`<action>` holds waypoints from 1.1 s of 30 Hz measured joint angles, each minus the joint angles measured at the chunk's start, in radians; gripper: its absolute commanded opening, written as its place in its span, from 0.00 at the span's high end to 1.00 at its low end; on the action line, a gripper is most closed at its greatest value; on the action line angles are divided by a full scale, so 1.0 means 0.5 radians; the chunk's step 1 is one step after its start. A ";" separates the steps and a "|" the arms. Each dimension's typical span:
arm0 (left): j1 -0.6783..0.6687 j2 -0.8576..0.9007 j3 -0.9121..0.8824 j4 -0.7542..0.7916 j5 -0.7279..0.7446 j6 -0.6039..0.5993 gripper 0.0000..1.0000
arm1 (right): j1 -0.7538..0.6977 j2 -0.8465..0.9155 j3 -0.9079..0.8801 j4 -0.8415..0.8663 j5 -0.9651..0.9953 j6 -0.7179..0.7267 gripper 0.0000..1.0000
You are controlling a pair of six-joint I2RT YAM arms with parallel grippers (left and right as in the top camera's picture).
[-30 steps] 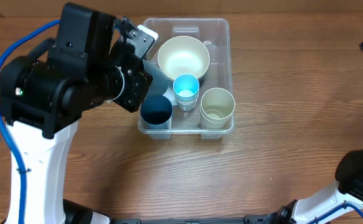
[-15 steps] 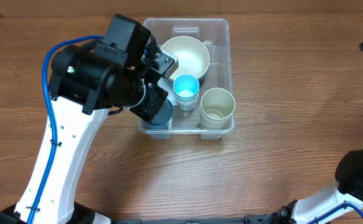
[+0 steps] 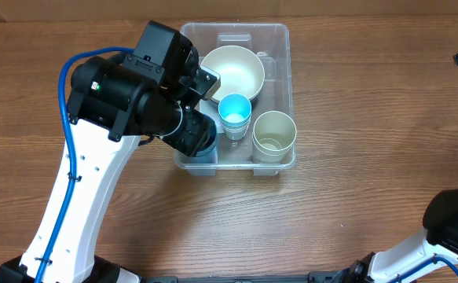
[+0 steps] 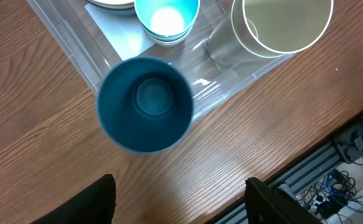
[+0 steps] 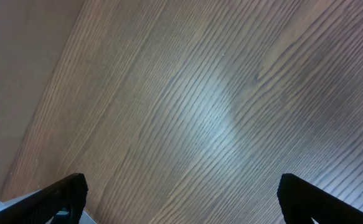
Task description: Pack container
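- Since a second ago, the left arm has come down over the near-left corner of the container, which sits in the middle of the table.
- Left gripper has its fingers spread wide and holds nothing.
- Dark blue cup stands in that corner.
- White bowl, light blue cup and cream cup are inside too.
- Right gripper has its fingers spread over bare wood.

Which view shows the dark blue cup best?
Left wrist: the dark blue cup shows its whole rim and inside. Overhead, the left arm hides most of it. Right wrist shows none of it.
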 measured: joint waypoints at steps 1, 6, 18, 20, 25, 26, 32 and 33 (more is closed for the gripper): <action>0.000 0.000 0.000 0.000 -0.005 0.000 0.35 | 0.000 0.000 0.000 0.001 0.000 -0.001 0.00; 0.000 0.000 0.000 0.008 -0.031 -0.045 0.17 | 0.000 0.000 0.000 0.001 0.001 -0.001 0.00; 0.000 -0.629 -0.013 0.569 -0.132 -0.410 0.00 | 0.000 0.000 0.000 0.002 0.000 0.000 0.00; 0.000 -0.778 -0.010 0.569 -0.224 -0.495 0.00 | 0.000 0.000 0.000 0.001 0.001 -0.001 0.00; 0.000 -0.986 -0.008 0.558 -0.523 -0.715 0.00 | 0.000 0.000 0.000 0.001 0.001 -0.001 0.00; 0.000 -1.019 -0.008 0.557 -0.597 -0.758 0.00 | 0.000 0.000 0.000 0.002 0.001 -0.001 0.00; 0.000 -1.348 -0.004 0.412 -0.909 -0.953 0.00 | 0.000 0.000 0.000 0.000 0.001 0.000 0.00; 0.000 -1.366 -0.002 0.382 -0.912 -0.955 0.00 | 0.000 0.001 0.000 0.000 0.000 -0.001 0.00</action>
